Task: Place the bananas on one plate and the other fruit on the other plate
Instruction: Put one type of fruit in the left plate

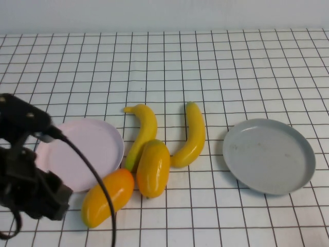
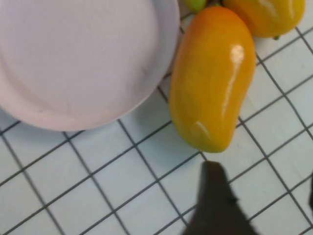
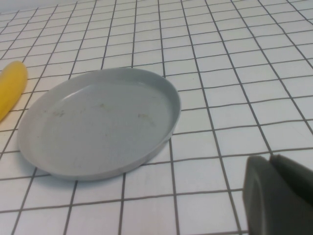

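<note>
— High view first: what do you have on the checked tabletop (image 1: 247,67)?

— You have two slim, curved, glossy yellow bananas (image 1: 145,133) lying side by side at the centre, between the plates. Against the left banana's lower end lies a plump oval yellow-orange fruit (image 1: 153,168), and touching that one, nearer your left arm, a more orange oval fruit (image 1: 108,197) resting against the rim of the round pale pink plate (image 1: 85,154). Well apart to the right sits your round grey plate (image 1: 269,155). Both plates hold nothing.

— And the grippers?

— Your left gripper (image 2: 259,205) hovers just beside the near end of the orange fruit, over the grid cloth, its fingers (image 2: 215,205) parted and grasping nothing. Your right gripper (image 3: 276,196) is low beside the grey plate; its two pads are pressed together, clenched on nothing, and one banana's end shows past the plate's left rim.
</note>
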